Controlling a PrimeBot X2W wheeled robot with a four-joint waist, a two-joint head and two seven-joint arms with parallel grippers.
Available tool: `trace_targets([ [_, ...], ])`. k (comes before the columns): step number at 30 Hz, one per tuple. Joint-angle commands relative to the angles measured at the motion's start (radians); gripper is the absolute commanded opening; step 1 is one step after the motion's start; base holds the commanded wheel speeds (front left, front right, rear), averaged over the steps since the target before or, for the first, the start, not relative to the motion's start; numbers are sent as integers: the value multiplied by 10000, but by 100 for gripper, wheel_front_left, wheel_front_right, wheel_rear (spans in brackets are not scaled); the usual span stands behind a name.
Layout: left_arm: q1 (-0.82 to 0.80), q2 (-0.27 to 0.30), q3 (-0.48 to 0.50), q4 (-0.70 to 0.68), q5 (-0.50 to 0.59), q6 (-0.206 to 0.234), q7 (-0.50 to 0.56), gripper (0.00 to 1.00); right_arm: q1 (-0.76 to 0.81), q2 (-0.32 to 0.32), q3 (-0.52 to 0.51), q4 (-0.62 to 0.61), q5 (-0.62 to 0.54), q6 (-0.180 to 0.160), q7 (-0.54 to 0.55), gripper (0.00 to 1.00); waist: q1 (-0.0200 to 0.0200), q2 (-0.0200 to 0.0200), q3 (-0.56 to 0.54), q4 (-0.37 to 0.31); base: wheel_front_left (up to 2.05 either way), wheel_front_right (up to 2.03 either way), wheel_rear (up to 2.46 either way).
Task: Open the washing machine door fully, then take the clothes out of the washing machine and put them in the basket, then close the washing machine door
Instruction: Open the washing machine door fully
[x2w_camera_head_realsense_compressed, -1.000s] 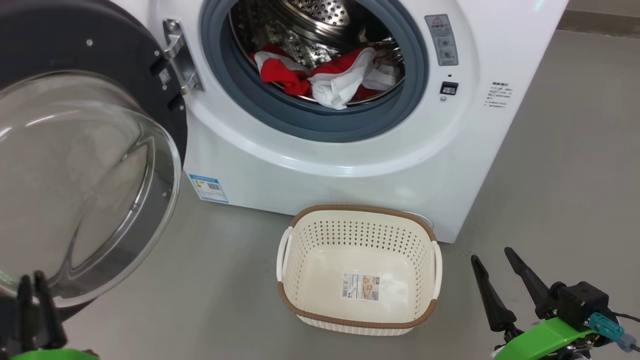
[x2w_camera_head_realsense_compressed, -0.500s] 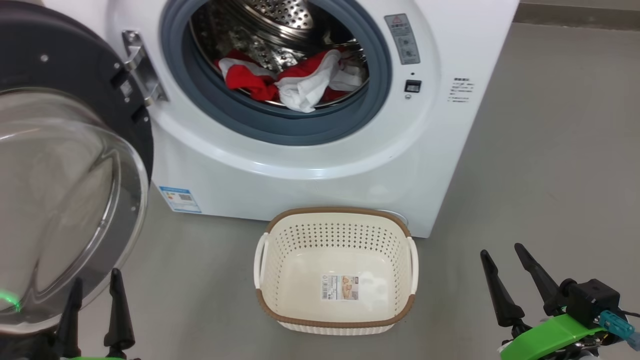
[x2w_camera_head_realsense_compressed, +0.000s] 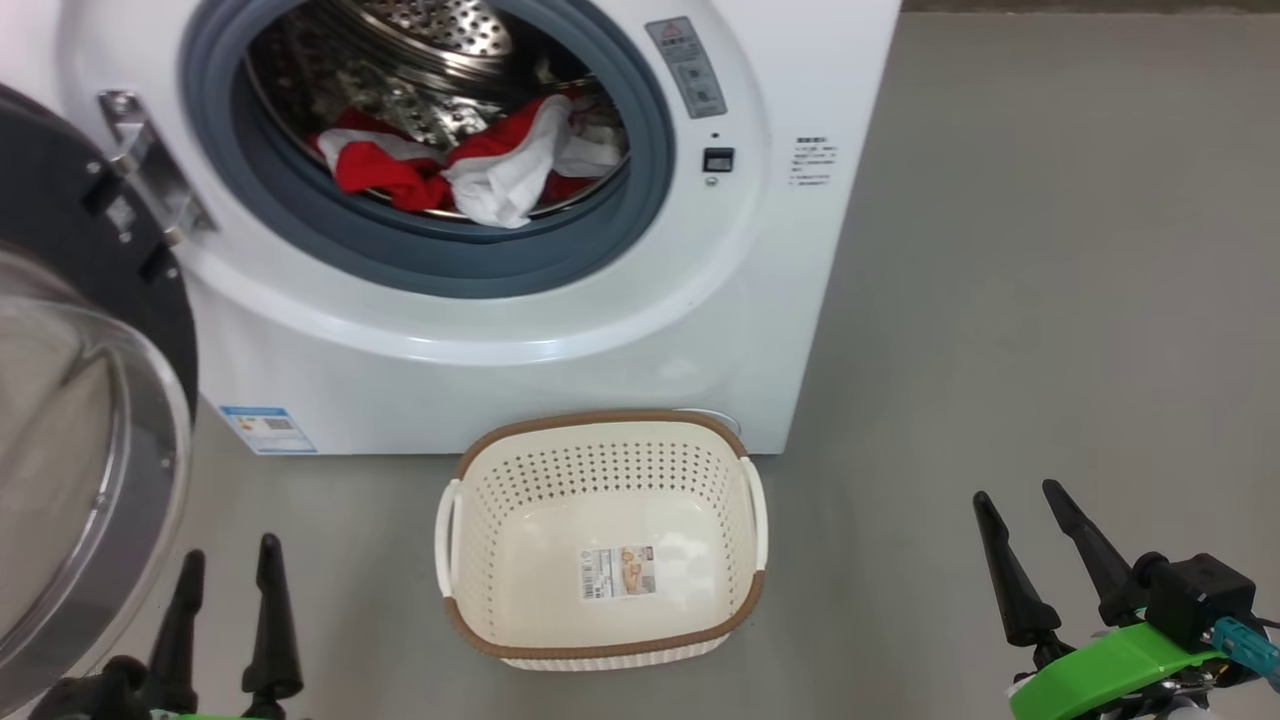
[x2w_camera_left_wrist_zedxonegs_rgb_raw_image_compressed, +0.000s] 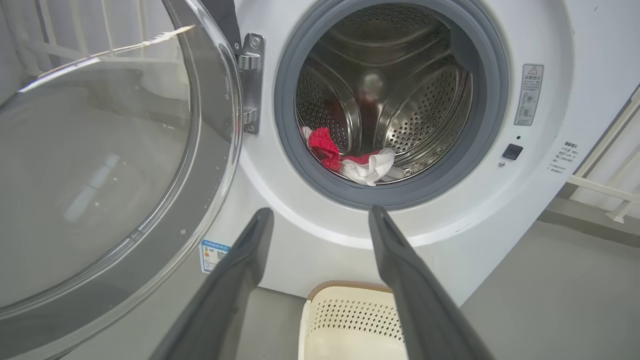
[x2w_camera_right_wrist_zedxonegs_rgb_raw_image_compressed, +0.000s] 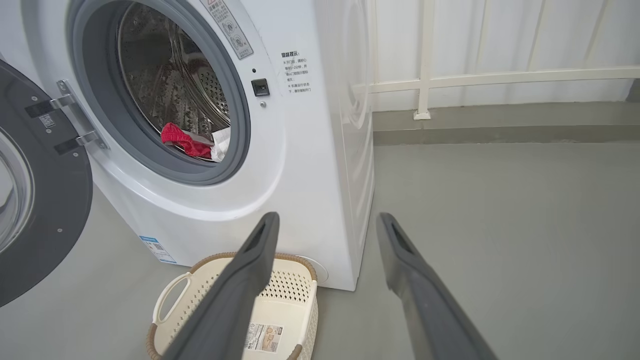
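Locate the clothes heaped red and white at the front lip of the drum, inside the washing machine; none removed yet. Check the washing machine door: swung wide on its hinge at the left of the opening, mouth unobstructed. Confirm the basket on the floor just in front of the machine, below the opening, holding only its paper label.

Compare the left gripper with a second ago: then closed together at the door's lower edge, now spread wide, gripping nothing, just beside the rim and apart from it. Read the right gripper as unchanged: spread wide, gripping nothing, low and well apart from the basket. Disregard the leftward slide of the whole head view; attribute to camera motion, not to machine or basket.

Treat the door-opening step as complete, on this evidence. Proceed to reaching into the drum for the clothes; expect soft fabric to drape and catch on the grey rubber ring.
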Motion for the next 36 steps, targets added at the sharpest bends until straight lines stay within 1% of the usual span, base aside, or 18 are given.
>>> trace_targets([
  [1, -36, 243, 171, -277, -59, 6, -49, 100, -225, -121, 137, -264, -34, 63, -93, 100, 0, -1, 89, -302, 0, 0, 0],
  [9, 116, 243, -365, -499, -393, 6, -49, 100, -262, -47, 23, -269, -47, 63, -93, 100, 0, -1, 142, -992, 0, 0, 0],
  [16, 250, 296, -866, -849, -357, 6, -49, 100, -240, -11, -108, -303, -46, 63, -93, 100, 0, -1, 170, -1424, 0, 0, 0],
  [24, 306, 318, -1027, -1021, -267, 6, -49, 100, -181, 3, -222, -352, -55, 63, -93, 100, 0, -1, 193, -1620, 0, 0, 0],
  [36, 341, 349, -1086, -1010, -214, 6, -49, 100, -151, 12, -308, -398, -80, 63, -93, 100, 0, -1, 179, -1616, 0, 0, 0],
])
